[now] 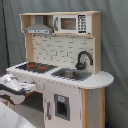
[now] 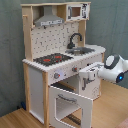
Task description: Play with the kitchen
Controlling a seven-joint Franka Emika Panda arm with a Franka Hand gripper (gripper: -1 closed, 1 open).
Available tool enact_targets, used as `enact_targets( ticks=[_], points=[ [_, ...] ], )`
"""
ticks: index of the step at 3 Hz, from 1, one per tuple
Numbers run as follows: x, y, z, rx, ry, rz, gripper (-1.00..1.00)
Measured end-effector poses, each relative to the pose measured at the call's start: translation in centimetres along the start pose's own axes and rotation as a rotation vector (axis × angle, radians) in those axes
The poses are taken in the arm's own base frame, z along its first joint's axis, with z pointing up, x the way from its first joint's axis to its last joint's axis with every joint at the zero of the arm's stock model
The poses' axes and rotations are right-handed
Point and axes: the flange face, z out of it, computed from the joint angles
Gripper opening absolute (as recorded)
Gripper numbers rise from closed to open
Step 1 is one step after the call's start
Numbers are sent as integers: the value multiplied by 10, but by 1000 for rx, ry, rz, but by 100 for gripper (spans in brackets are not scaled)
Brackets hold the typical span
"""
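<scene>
In the second exterior view the pincer (image 2: 86, 79) sits at the kitchen (image 2: 60, 60) front, below the counter (image 2: 95, 50) edge. The hob (image 2: 52, 59), sink (image 2: 82, 50) and faucet (image 2: 74, 40) lie above it, and the open oven door (image 2: 67, 97) hangs below, toward the second exterior view's left.

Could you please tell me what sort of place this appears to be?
Probably a lab or test room, not a real kitchen: a tall toy play kitchen of pale wood and white panels stands before a grey curtain backdrop, with a white robot arm beside it.
</scene>
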Motion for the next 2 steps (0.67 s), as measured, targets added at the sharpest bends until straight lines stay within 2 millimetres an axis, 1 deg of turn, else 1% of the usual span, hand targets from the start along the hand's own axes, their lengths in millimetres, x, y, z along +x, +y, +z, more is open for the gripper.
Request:
enact_targets(
  ticks=[1,2],
  points=[
    [9,5,9,5,3,0,100],
    [15,9,23,17,-1,13,100]
  ],
)
